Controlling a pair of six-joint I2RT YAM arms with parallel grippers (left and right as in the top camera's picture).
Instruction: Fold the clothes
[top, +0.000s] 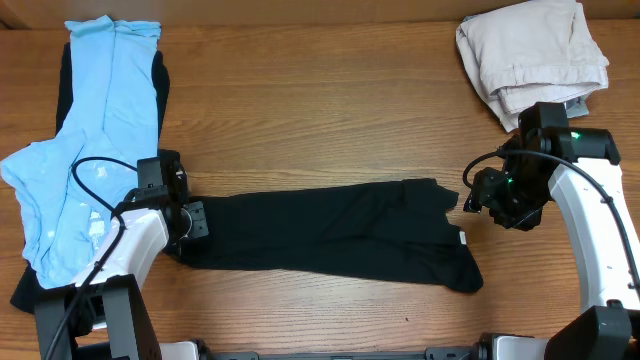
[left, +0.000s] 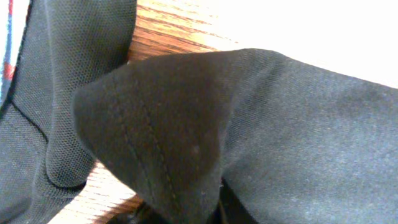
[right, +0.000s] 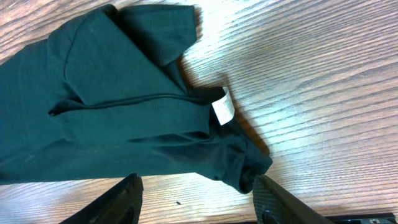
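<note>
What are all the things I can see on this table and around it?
black garment: one, black, stretched across the table's middle
label: one, white, at that garment's right end
light blue clothes: count unclear, light blue, left edge
dark garment: one, black, under the light blue clothes
beige clothes: one folded pile, beige, far right corner
table: one, brown wood
left tool: one, black, at the black garment's left end, fingers hidden by cloth
right tool: one, black, open, by its right end
</note>
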